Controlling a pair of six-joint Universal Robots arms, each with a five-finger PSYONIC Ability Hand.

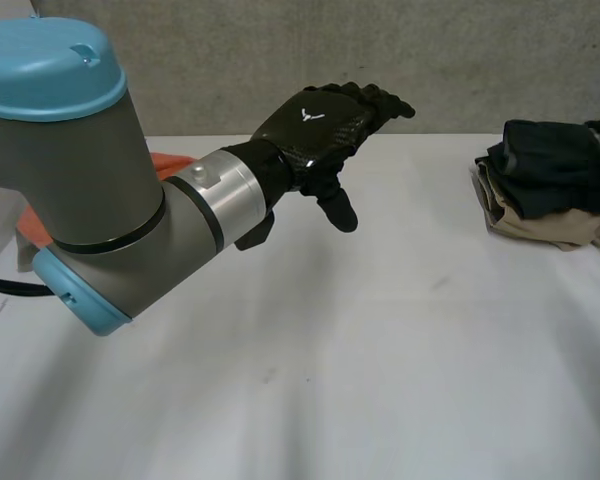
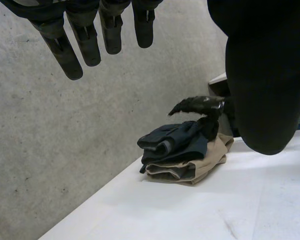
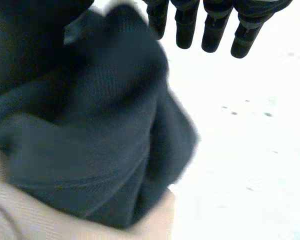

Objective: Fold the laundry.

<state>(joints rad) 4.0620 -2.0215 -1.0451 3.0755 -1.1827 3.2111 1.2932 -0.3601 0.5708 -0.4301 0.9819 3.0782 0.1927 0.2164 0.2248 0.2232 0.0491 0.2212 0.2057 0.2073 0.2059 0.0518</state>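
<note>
- Orange-red item (image 1: 170, 162): at the far left edge of the worktop (image 1: 380, 350), mostly hidden behind the left arm (image 1: 70, 180); what it is cannot be told.
- Left hand (image 1: 315, 125): raised above the worktop's middle, back of the hand upward. Fingers (image 2: 65, 56) are straight and spread, with the thumb apart; it holds nothing.
- Worktop: white and flat, with a few faint specks.
- Wall (image 1: 280, 60): grey concrete, standing directly behind the worktop's far edge.
- Stack of clothes (image 1: 550, 190): at the worktop's far right. A folded dark garment (image 1: 555, 165) lies on top of a folded tan garment (image 1: 540, 228).
- Right hand (image 2: 200, 104): just over the stack. Fingers (image 3: 212, 30) are straight and side by side at the dark garment's upper edge; whether they touch it cannot be told.
</note>
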